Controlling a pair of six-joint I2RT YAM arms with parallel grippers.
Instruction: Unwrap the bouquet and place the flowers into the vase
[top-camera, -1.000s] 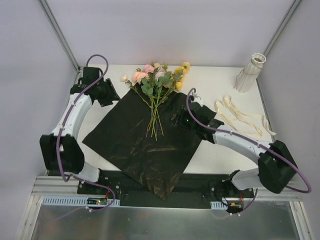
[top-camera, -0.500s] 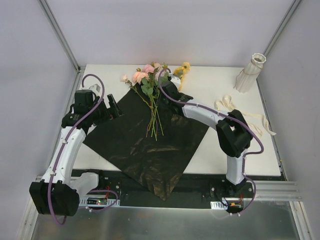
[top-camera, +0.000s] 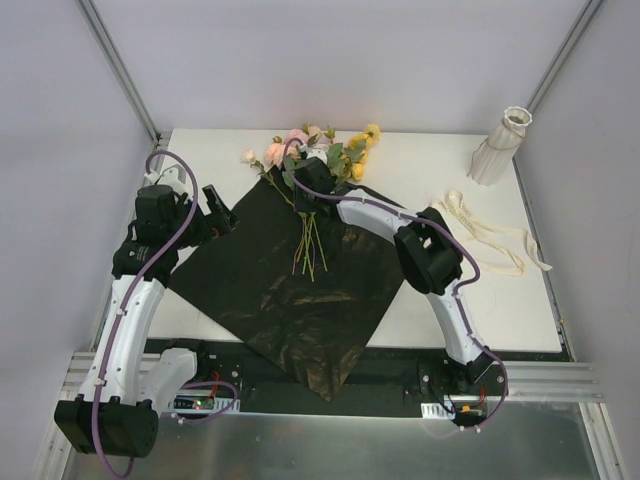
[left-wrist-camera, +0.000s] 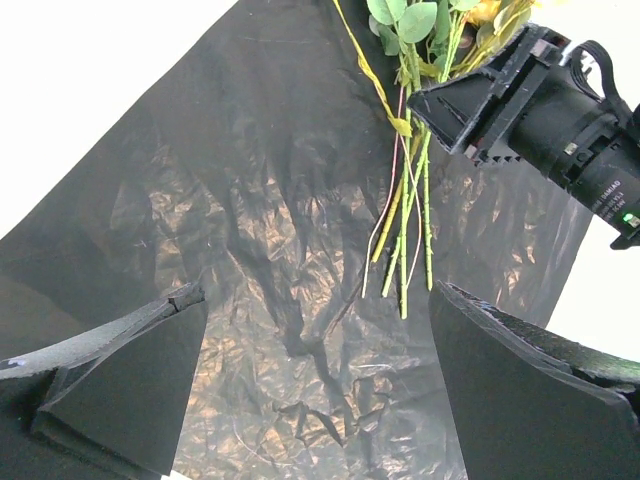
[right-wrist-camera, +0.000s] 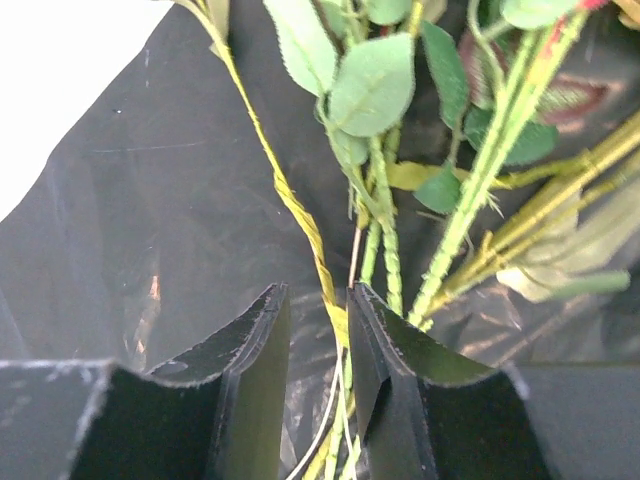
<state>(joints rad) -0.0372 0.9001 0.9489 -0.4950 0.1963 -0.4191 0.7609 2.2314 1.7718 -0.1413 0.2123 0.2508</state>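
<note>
You see the black sheet (top-camera: 290, 290) lying open and flat on the table (top-camera: 420, 160), with one corner hanging over the near edge between the two arm bases. The flowers (top-camera: 340, 155) lie on the far corner of this sheet, the pink, peach and yellow heads toward the far edge of the table and the green stems pointing back toward you. Your right gripper (top-camera: 308, 180) reaches across the sheet and sits right over the stems, just under the leaves. In the right wrist view its fingers (right-wrist-camera: 255, 350) stand only a narrow gap apart. A twisted yellow stem runs into this gap, but the gap is wider than the stem, and the other green stems pass beside the right finger. Your left gripper (top-camera: 222, 212) hovers above the left corner of the sheet. Its claw is spread wide and holds nothing. The vase (top-camera: 500, 145) stands upright at the far right corner of the table, well apart from the flowers. The cream ribbon (top-camera: 485, 235) lies loose on the table between the vase and the sheet.
</note>
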